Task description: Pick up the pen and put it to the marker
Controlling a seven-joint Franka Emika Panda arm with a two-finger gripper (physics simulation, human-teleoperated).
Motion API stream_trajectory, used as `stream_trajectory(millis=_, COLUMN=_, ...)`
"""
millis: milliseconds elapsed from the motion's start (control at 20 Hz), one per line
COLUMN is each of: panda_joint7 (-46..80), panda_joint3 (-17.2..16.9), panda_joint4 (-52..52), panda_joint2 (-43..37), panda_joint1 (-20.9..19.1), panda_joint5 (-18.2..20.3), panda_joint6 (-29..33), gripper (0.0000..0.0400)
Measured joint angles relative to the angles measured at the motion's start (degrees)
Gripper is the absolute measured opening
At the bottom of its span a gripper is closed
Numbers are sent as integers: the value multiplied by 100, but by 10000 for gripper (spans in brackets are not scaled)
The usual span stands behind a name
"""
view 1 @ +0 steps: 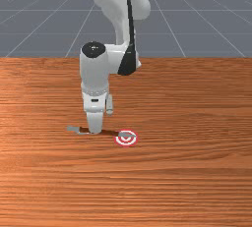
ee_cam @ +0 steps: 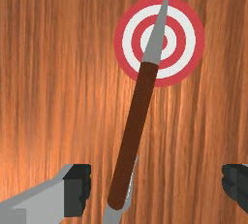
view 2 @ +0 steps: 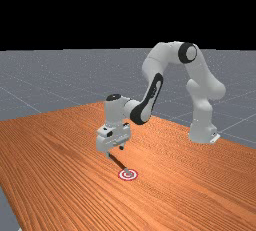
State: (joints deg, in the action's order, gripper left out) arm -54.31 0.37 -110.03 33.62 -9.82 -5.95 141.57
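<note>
Pen [ee_cam: 133, 140] between gripper's [view 2: 115, 151] parted fingers [ee_cam: 77, 189], narrow gap to one, wide gap to the other; pen's tip obstructing part of target [ee_cam: 189, 39]

text: none readable | sign: red-and-white ringed target [ee_cam: 171, 43] | on: wooden table [view 1: 197, 172]

The marker [ee_cam: 190, 43] is a round bullseye of red and white rings, flat on the tabletop [ee_cam: 58, 97]. The pen [ee_cam: 136, 121] has a slim, straight, dark brown shaft and a long grey tip tapering to a sharp point. In the wrist view the tip crosses over the marker, just beside its centre, and its point reaches the outer rim. The brown begins over the marker's rings and runs off away from it. Grey parts show at the end farthest from the marker, one a thin sliver alongside the shaft.
</note>
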Motion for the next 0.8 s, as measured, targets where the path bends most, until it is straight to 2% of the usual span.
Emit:
stream_trajectory(millis=50, panda_joint7=-214, panda_joint3=144, panda_joint4=235, panda_joint2=157, panda_joint1=-132, panda_joint5=193, panda_joint6=-321, gripper=400)
stream_trajectory(millis=150, panda_joint7=-204, panda_joint3=134, panda_joint4=285, panda_joint2=327, panda_joint1=-123, panda_joint5=183, panda_joint6=-211, gripper=400)
stream_trajectory(millis=200, panda_joint7=-16, panda_joint3=114, panda_joint4=90, panda_joint2=274, panda_joint1=-92, panda_joint5=234, panda_joint6=88, gripper=400)
stream_trajectory(millis=450, panda_joint7=792, panda_joint3=136, panda_joint4=-53, panda_joint2=200, panda_joint1=399, panda_joint5=279, panda_joint6=137, gripper=400)
stream_trajectory(millis=500, panda_joint7=540, panda_joint3=193, panda_joint4=258, panda_joint2=395, panda_joint1=406, panda_joint5=200, panda_joint6=-233, gripper=400)
stream_trajectory(millis=550, panda_joint7=543, panda_joint3=192, panda_joint4=351, panda_joint2=542, panda_joint1=419, panda_joint5=195, panda_joint6=-227, gripper=400)
stream_trajectory(millis=750, panda_joint7=539, panda_joint3=183, panda_joint4=50, panda_joint2=606, panda_joint1=397, panda_joint5=181, panda_joint6=444, gripper=400)
stream_trajectory(millis=800, panda_joint7=536, panda_joint3=185, panda_joint4=32, panda_joint2=556, panda_joint1=393, panda_joint5=184, panda_joint6=404, gripper=400)
